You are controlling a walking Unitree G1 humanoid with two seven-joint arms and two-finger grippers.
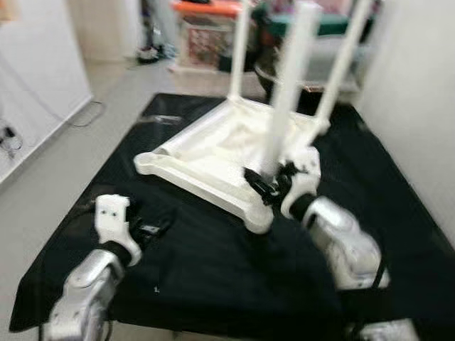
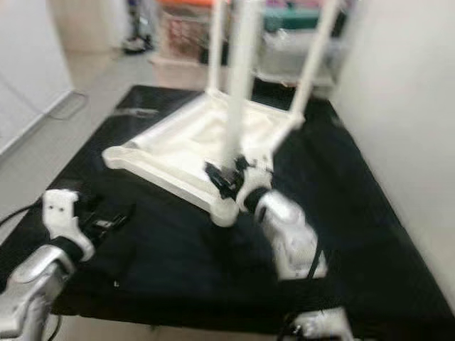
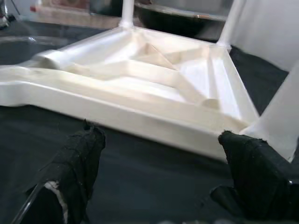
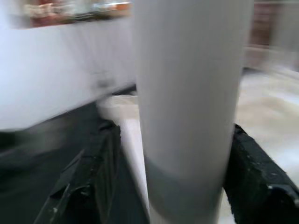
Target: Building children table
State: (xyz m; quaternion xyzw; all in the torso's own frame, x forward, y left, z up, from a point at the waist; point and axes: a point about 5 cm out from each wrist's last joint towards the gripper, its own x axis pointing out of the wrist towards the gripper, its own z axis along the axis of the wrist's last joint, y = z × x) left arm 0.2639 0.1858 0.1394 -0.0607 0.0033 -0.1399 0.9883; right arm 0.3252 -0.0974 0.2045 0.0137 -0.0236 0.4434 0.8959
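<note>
A white children's table (image 1: 206, 149) lies upside down on a black cloth (image 1: 213, 277), with three white legs standing up from its corners. My right gripper (image 1: 271, 183) is at the base of the nearest leg (image 1: 288, 92). In the right wrist view the black fingers (image 4: 93, 168) stand on either side of that leg (image 4: 191, 116), one against it and a narrow gap at the other, so the gripper is open. My left gripper (image 1: 146, 229) rests open low over the cloth, short of the table's near-left edge (image 3: 117, 112), with nothing between its fingers (image 3: 77, 168).
A white wall (image 1: 419, 106) runs close along the right of the cloth. Storage boxes (image 1: 206, 35) and a dark bowl (image 1: 264, 74) stand behind the table. Pale floor (image 1: 71, 149) lies to the left. The picture is blurred.
</note>
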